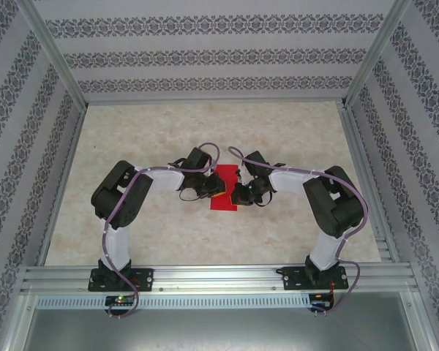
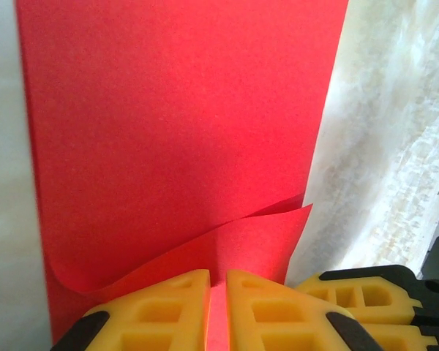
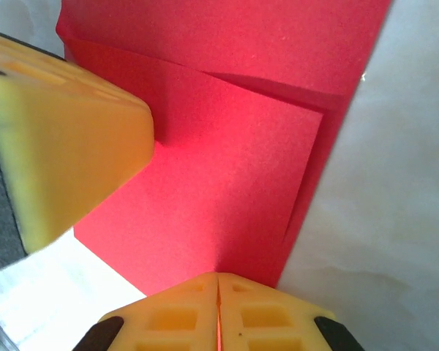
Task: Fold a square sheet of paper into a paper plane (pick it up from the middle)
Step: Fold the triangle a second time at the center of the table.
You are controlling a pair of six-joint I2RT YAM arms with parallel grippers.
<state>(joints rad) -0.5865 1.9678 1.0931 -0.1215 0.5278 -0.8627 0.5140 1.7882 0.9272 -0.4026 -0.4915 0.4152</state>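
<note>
**Pale worktop, one fold under way**

Patterned walls boxed in the marbled surface, and both arms bent inward to meet at its middle.

The left hand had its yellow fingers drawn almost together. A sliver of red showed in the slit between them, so it looked to be part open over the sheet of paper. Close by, the paper rose in a soft curl, a raised flap arching over the flat layer beneath. Holding it by the edge would let the flap be carried across rather than dragged.

The right hand had its fingers pressed together, with a thin red line along the seam. It seemed to grip the paper's edge from the opposite side. One of the left hand's fingers sat close over the flap there. The right hand probably held the paper so that the thin sheet would not twist.

Beyond them, the rest of the sheet lay flat on the worktop between the two arms. A slanted edge showed where one layer overlapped the other. The fold seemed not yet pressed, so this was likely an early crease.
</note>
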